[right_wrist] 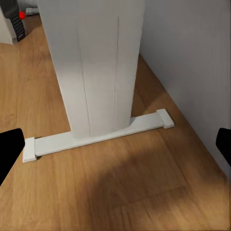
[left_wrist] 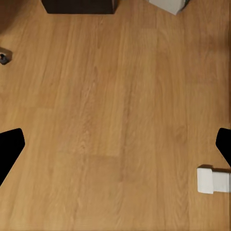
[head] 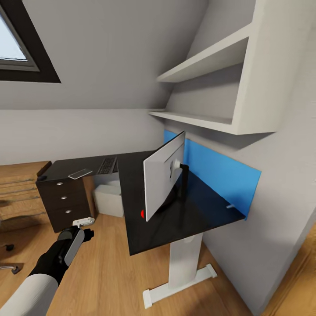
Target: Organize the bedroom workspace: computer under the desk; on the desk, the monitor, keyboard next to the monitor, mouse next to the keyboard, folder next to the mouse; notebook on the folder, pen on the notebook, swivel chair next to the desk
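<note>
The left tool, black-fingered on a grey and white arm, hangs over bare floor of light wood planks; in the left wrist view its two dark fingertips sit far apart at the frame's edges, so it is open and empty. The right tool's fingertips are spread just as wide, nothing between them, facing the smooth white pedestal leg and its flat cross foot.

Ahead, the glossy black L-shaped tabletop carries the wide thin monitor, its pale matte back toward the camera, on a black stand. Farther along the top lie the slim dark keyboard and a small pale flat pad, the notebook. Three dark drawers with round silver knobs sit below them, and the boxy white computer stands under the tabletop beside them. A blue wall panel backs the tabletop, with white shelves above. No readable writing.
</note>
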You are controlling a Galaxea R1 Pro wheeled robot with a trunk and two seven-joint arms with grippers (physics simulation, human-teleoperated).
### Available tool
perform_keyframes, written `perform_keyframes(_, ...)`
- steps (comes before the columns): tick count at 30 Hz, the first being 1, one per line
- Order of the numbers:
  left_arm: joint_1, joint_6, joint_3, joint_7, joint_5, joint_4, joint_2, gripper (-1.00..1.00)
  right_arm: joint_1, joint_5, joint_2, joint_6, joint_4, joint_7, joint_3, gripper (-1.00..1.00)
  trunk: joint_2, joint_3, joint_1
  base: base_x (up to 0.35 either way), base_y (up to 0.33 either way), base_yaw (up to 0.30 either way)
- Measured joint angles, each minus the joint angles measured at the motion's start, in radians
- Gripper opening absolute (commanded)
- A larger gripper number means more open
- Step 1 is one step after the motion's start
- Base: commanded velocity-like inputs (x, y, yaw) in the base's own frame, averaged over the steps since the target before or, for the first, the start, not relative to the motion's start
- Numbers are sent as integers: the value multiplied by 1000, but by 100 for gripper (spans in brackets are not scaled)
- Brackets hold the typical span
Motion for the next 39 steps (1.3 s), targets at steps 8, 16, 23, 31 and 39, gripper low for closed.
perform_keyframes(8,0,-1,2,-1,1,0,2,100,21,0,-21,1,-1,2,0,100,0,11,-1,232,0,-167)
perform_keyframes(16,0,-2,2,-1,3,0,-2,100,30,0,-25,-2,-1,-2,0,100,0,21,-1,298,0,-152)
perform_keyframes(23,0,-1,1,-6,5,0,-3,100,35,0,-26,2,-1,-2,0,100,0,23,0,268,0,-27)
perform_keyframes(31,0,0,0,-2,4,1,-6,100,35,0,-26,3,-1,-1,0,100,0,24,0,43,0,-2)
perform_keyframes(39,0,0,0,1,2,0,-6,100,37,0,-25,2,-1,-1,0,100,0,24,0,3,0,0)
